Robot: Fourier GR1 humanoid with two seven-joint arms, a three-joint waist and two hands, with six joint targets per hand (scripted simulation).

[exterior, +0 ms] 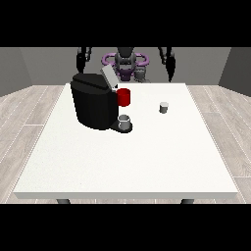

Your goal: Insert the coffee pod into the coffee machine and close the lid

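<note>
While raised at the table's (122, 162) far edge, away from everything. Finger state of hand at view's left (81, 60) and hand at view's right (169, 59): cannot tell. Coffee pod (163, 107) and coffee machine (94, 100), lid (109, 77) up, well below both.

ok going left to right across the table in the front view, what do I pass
coffee machine → grey cup on its drip tray → small grey coffee pod, standing alone on the table.
</note>
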